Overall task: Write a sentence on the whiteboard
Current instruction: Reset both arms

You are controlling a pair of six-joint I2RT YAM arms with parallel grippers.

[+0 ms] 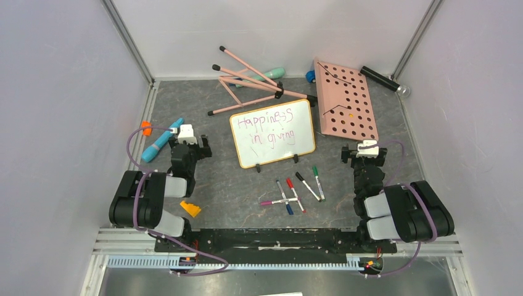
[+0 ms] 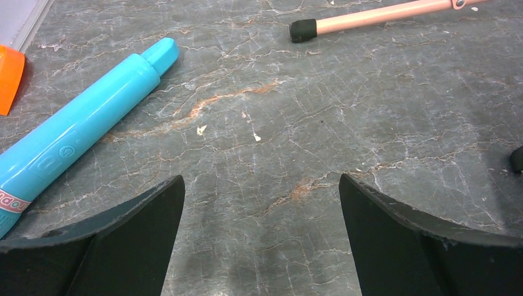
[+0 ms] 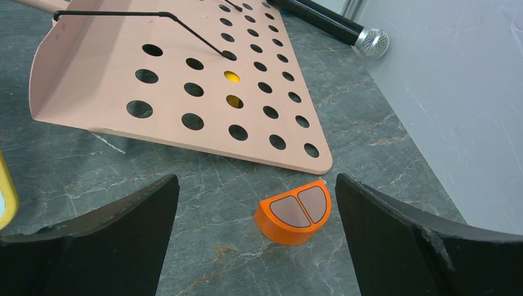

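Top external view: the whiteboard [image 1: 273,132] stands mid-way across the desk [image 1: 234,185], long side running left to right, the sentence [image 1: 266,127] already on it. The left fingers [image 2: 135,246] and right fingers [image 3: 123,246], spread apart and empty, flank it, neither clearly nearer.

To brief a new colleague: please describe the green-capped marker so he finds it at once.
Find the whiteboard at the table's centre; loose markers lie just in front of it. The green-capped marker is the rightmost, the only one with a green cap.
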